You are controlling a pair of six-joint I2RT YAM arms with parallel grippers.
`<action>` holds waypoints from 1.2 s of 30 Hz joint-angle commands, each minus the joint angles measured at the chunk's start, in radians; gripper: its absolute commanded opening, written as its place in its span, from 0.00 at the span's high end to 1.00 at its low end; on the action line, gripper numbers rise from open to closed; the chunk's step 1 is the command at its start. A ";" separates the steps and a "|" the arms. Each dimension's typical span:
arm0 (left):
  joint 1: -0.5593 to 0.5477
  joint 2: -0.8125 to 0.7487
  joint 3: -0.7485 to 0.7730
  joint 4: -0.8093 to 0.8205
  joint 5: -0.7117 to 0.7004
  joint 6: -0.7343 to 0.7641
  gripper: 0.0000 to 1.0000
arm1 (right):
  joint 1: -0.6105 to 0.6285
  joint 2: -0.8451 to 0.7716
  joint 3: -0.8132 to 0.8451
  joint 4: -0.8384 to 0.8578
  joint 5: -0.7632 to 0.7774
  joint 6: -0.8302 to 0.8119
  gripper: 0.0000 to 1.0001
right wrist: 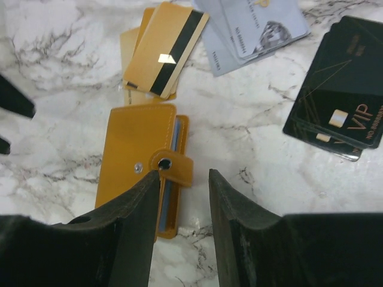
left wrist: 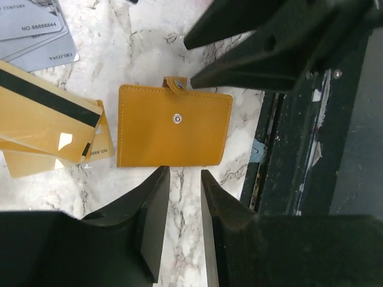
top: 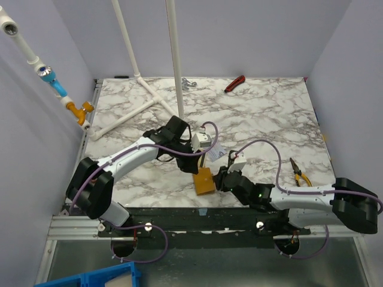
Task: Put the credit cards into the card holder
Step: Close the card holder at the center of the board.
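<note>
The mustard card holder (top: 203, 181) lies flat near the table's front edge. It also shows in the left wrist view (left wrist: 173, 125) and the right wrist view (right wrist: 134, 149). Its snap tab (right wrist: 175, 167) hangs unfastened, and a pale blue card edge (right wrist: 174, 136) shows in its side. Gold-tan cards (right wrist: 166, 49) with a dark stripe lie stacked just beyond it, with pale grey-blue cards (right wrist: 254, 24) further on. My left gripper (left wrist: 184, 174) is open and empty over bare marble beside the holder. My right gripper (right wrist: 184, 174) is open and empty, its left finger over the tab.
Black VIP cards (right wrist: 338, 89) lie to the right of the grey ones. Yellow-handled pliers (top: 299, 172) lie at the right and a red-handled tool (top: 235, 83) at the back. A white pipe frame (top: 143, 101) stands at the back left. The dark front rail (left wrist: 287, 155) runs close by the holder.
</note>
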State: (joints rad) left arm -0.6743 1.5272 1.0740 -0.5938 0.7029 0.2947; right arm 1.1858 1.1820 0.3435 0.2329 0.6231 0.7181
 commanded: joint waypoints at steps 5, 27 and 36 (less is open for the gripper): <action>0.005 -0.206 -0.184 0.296 0.110 0.063 0.76 | -0.173 -0.061 0.160 -0.254 -0.235 0.050 0.51; -0.337 -0.136 -0.372 0.491 -0.316 0.286 0.64 | -0.342 0.335 0.690 -0.897 -0.587 0.061 0.49; -0.384 -0.001 -0.231 0.347 -0.455 0.305 0.65 | -0.342 0.365 0.684 -0.899 -0.588 0.063 0.56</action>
State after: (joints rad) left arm -1.0382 1.4788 0.7769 -0.1650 0.3603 0.5640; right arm 0.8478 1.5352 1.0164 -0.6262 0.0624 0.7776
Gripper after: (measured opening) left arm 0.360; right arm 0.447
